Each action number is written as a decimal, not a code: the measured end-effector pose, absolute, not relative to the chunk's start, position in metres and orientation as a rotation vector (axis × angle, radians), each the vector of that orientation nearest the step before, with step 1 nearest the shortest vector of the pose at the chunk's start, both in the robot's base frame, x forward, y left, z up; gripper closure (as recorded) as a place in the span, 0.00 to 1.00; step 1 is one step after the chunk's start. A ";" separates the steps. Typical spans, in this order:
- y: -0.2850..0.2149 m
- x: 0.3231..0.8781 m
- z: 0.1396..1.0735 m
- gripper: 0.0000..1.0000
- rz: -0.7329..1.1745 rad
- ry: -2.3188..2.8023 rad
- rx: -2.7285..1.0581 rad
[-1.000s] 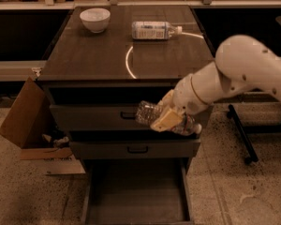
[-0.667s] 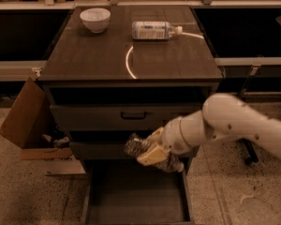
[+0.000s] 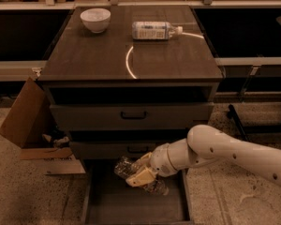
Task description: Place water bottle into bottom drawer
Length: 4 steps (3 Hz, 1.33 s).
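Observation:
The water bottle, small, clear and ribbed, lies crosswise in my gripper, which is shut on it at the end of the white arm coming in from the right. Bottle and gripper hang low over the bottom drawer, which is pulled open below the cabinet, a flat-floored grey tray with low side walls. The bottle's cap end sticks out past the fingers.
The two upper drawers with black handles are closed. On the cabinet top stand a white bowl and a lying bottle with a wide pale label. An open cardboard box sits on the floor at the left.
The arm has lowered the bottle from in front of the middle drawer down and to the left, so it now hangs over the open bottom drawer.

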<state>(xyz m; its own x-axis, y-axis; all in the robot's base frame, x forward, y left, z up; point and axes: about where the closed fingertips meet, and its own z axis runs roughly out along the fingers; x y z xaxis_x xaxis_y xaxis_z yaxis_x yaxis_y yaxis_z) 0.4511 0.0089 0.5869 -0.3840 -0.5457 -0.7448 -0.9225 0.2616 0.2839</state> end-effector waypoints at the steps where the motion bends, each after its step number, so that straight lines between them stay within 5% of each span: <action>1: 0.009 0.451 0.588 1.00 0.972 2.029 -1.326; 4: -0.004 0.471 0.448 1.00 0.910 2.125 -1.358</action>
<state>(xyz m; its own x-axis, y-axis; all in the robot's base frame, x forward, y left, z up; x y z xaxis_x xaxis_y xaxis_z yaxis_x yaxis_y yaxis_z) 0.4710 -0.0042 0.4479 -0.4094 -0.6098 -0.6786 -0.9120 0.2951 0.2850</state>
